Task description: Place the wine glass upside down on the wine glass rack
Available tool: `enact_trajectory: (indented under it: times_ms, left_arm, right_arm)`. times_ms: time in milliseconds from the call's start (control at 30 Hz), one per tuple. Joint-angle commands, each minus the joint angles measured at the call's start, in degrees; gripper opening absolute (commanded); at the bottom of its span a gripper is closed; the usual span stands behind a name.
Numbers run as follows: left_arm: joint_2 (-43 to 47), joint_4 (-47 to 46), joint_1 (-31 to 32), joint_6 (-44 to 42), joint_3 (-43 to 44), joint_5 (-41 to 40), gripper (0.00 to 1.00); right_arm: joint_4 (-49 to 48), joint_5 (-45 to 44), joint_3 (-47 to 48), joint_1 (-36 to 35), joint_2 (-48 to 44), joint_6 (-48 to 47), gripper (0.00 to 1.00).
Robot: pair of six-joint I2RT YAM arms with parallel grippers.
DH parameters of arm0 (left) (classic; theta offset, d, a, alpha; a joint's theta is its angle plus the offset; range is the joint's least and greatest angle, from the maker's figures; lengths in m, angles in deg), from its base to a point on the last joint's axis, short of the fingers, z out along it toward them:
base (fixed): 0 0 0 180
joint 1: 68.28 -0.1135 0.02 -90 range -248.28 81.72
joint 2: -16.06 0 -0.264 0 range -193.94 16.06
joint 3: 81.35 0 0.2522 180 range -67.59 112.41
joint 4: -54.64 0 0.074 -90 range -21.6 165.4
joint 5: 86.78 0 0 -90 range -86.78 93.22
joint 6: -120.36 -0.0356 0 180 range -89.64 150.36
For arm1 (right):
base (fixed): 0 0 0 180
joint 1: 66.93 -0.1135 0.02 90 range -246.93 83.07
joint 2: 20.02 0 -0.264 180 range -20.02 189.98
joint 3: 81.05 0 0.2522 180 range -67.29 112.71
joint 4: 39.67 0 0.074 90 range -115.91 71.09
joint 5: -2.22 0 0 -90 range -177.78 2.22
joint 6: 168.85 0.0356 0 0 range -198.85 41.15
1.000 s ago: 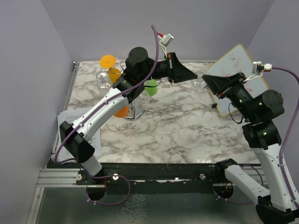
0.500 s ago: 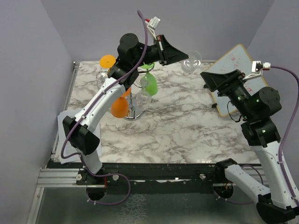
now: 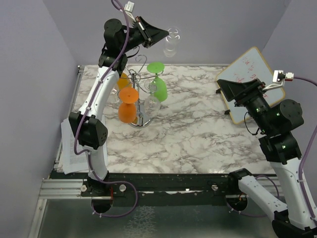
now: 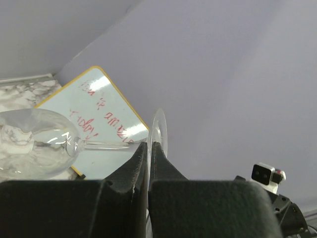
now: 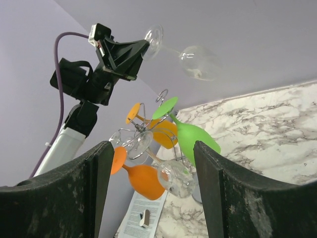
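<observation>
Left gripper: up high over the table's far edge, jaws pinched on the edge of the wine glass's flat foot.
Wine glass: clear, in mid-air and upside down, bowl pointing down; it hung above and beyond the rack, touching none of it.
Wine glass rack: stood near the far-left corner, already loaded with a green glass, two orange glasses and clear ones, all hanging bowl-down.
Right gripper: off toward the right edge, fingers spread wide, holding nothing.
Whiteboard: lay at the far-right corner, red scribbles on it.
</observation>
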Motion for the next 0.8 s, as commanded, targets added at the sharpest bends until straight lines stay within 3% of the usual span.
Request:
enact_trajectory:
  times_ms: [0, 367, 767]
  left_arm:
    - [-1.27, 1.23, -2.89, 1.61, 5.09, -0.35, 0.00]
    - [4.00, 1.85, -11.14, 3.25, -4.43, -4.76, 0.00]
    - [12.31, -6.33, -16.62, 8.79, -19.38, -3.66, 0.00]
  right_arm:
    - [1.65, -1.27, -1.07, -0.16, -0.09, 0.51, 0.70]
    - [2.40, -1.90, -1.31, -0.18, -0.21, 1.08, 0.70]
    - [3.20, -2.97, -1.18, -0.14, -0.99, 1.67, 0.70]
